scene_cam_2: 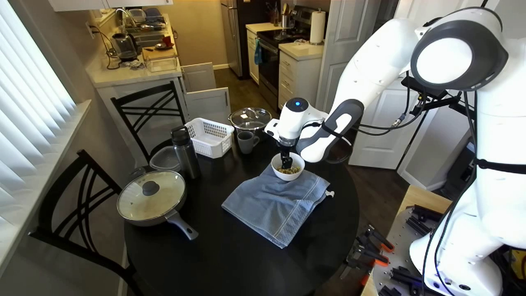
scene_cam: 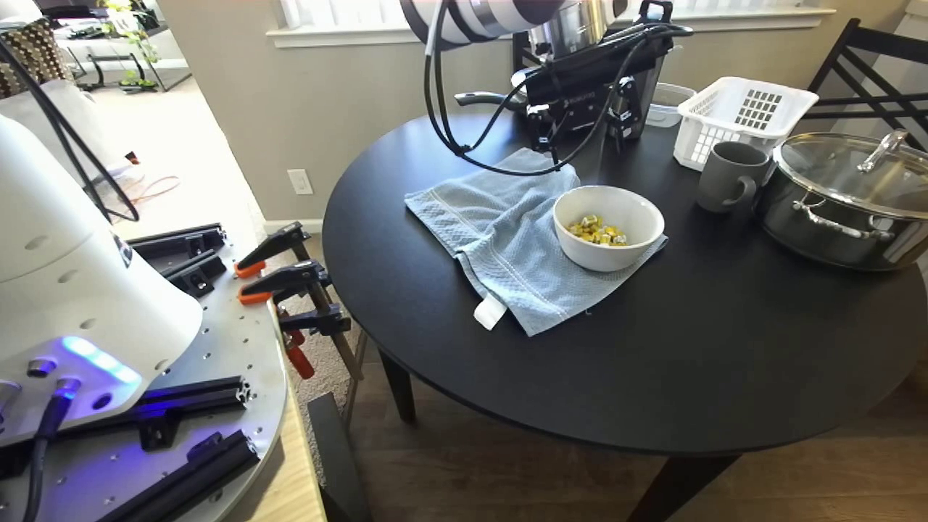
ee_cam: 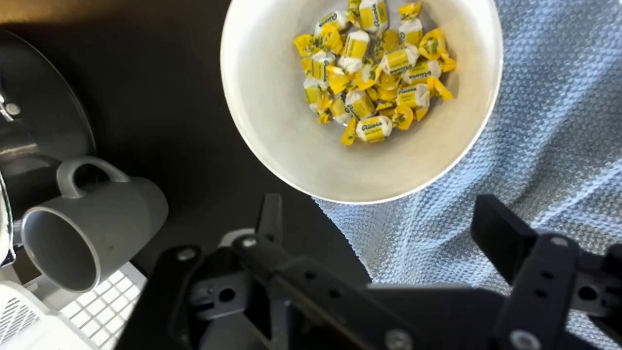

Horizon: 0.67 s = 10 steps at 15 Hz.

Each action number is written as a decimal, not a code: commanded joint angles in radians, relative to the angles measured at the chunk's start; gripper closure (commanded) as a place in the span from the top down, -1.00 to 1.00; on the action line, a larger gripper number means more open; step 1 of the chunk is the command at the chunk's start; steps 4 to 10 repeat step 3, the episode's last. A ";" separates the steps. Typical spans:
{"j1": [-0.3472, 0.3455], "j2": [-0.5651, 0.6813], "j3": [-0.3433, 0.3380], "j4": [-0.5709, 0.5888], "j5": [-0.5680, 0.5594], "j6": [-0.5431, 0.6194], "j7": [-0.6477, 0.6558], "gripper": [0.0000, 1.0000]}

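Note:
My gripper (ee_cam: 381, 214) is open with its fingers wide apart, and nothing is held between them. It is above the table near a white bowl (ee_cam: 272, 112). In an exterior view the gripper (scene_cam_2: 286, 161) overlaps the bowl (scene_cam_2: 283, 176); in another exterior view the gripper (scene_cam: 583, 134) appears behind and above the bowl (scene_cam: 602, 257). Yellow-and-white wrapped candies (ee_cam: 369, 73) lie in the bowl; they also show in both exterior views (scene_cam: 598, 230) (scene_cam_2: 292, 169). The bowl sits on a rumpled light-blue towel (scene_cam: 500, 239), also seen in the wrist view (ee_cam: 544, 121).
A grey mug (scene_cam: 728, 177), a lidded steel pot (scene_cam: 848, 225) and a white basket (scene_cam: 714, 141) stand beyond the bowl. A steel bottle (scene_cam_2: 188, 158), a clear container (scene_cam_2: 164, 158) and a lidded pan (scene_cam_2: 150, 201) are on the round black table (scene_cam: 652, 362). Chairs stand around it.

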State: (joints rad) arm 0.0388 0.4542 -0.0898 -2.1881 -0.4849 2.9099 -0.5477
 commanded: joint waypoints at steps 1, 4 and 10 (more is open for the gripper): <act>-0.018 -0.001 0.017 0.002 -0.017 -0.006 0.010 0.99; -0.018 -0.001 0.017 0.002 -0.017 -0.006 0.010 0.99; -0.018 -0.001 0.017 0.002 -0.017 -0.006 0.010 0.99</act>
